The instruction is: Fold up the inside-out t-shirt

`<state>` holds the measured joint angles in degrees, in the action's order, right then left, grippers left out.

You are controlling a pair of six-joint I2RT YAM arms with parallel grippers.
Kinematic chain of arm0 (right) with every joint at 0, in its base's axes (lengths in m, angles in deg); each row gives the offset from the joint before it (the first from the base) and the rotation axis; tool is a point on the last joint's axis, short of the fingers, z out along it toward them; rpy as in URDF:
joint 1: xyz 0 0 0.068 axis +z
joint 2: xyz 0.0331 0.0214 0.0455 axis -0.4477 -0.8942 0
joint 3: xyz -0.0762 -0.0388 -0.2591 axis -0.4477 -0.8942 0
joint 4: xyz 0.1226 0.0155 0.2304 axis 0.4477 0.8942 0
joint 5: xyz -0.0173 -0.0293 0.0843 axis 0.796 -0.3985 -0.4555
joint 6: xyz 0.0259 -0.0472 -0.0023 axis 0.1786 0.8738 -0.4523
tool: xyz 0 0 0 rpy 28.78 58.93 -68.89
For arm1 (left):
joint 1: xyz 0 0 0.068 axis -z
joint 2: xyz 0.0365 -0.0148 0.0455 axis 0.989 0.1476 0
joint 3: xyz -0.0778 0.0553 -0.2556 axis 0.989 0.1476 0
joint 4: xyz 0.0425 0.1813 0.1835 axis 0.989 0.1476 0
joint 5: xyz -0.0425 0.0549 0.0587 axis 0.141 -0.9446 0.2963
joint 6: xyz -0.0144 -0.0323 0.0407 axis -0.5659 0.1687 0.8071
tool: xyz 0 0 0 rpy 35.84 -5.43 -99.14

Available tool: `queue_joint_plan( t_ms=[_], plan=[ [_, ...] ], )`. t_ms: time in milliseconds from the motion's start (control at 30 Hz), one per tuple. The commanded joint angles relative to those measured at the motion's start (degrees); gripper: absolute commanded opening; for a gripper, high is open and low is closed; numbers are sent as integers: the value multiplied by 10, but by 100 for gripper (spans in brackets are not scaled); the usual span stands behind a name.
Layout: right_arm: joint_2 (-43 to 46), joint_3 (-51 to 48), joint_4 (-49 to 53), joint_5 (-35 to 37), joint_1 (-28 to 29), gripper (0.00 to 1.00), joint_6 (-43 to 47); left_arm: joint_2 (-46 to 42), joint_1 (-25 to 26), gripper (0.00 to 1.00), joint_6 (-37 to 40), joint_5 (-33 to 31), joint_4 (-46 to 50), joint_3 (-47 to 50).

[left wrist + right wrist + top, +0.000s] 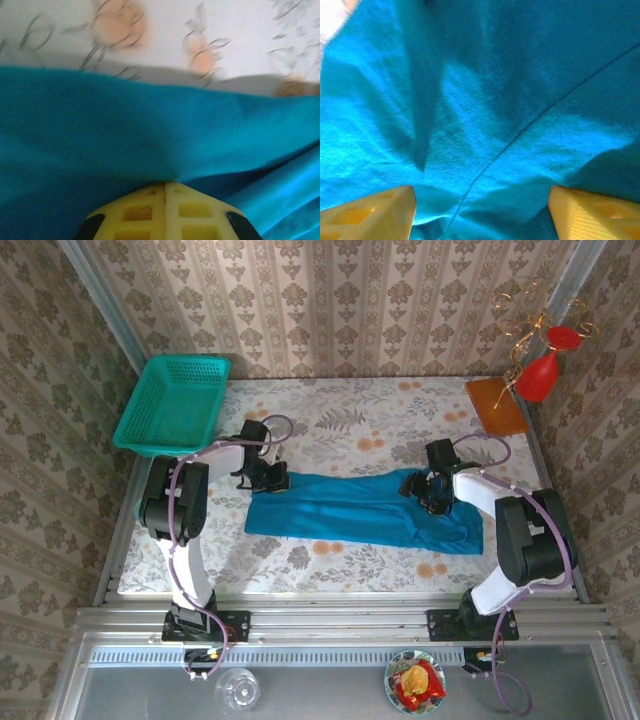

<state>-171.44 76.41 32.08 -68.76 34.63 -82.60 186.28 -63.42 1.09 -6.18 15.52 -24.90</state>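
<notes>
The inside-out t-shirt point(360, 512) is blue-teal and lies as a long folded band across the middle of the flowered tablecloth point(330, 425). My left gripper point(266, 478) is at the band's far left corner. In the left wrist view its yellow fingers point(165, 187) are pressed together with the t-shirt point(150, 130) gathered into their tips. My right gripper point(432, 490) is low over the band's right end. In the right wrist view it point(482, 200) stands open, its yellow fingertips point(385, 207) wide apart over the t-shirt point(485, 110) and a seam line.
A teal mesh basket point(172, 403) sits at the table's far left corner. An orange-brown board point(495, 405) and a red ornament point(540, 375) are at the far right. A glass point(236, 690) and a bowl point(415, 683) stand on the near shelf below the arm bases.
</notes>
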Motion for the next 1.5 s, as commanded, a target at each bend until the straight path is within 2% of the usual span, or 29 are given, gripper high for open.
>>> queue_joint_plan(
  t_ms=[0,233,367,533,800,900,967,1033,1167,1467],
  plan=[
    [-62,38,-24,-22,-5,73,29,-28,-16,1,-9,-11,-9,40],
    [-195,205,8,-53,-4,73,77,-107,-25,4,-27,-19,-31,154],
    [-235,257,26,-72,2,71,77,-130,-41,6,-39,-32,-47,199],
    [-195,191,23,-51,4,69,47,-138,-107,7,-49,-30,-64,216],
    [-78,37,-20,-58,21,69,-5,-88,-158,7,-31,-43,-36,142],
    [-39,44,19,-44,17,69,38,-76,-173,7,-28,-59,-32,112],
    [-31,77,78,-21,10,68,91,-66,-175,7,-20,-45,-31,88],
    [-36,117,150,21,4,68,153,-68,-172,9,-15,-25,-29,66],
    [-55,163,230,105,-9,67,224,-113,-160,13,-11,-16,-14,57],
    [-147,268,296,96,-30,69,331,-174,-100,15,-16,-40,42,114]
  ],
)
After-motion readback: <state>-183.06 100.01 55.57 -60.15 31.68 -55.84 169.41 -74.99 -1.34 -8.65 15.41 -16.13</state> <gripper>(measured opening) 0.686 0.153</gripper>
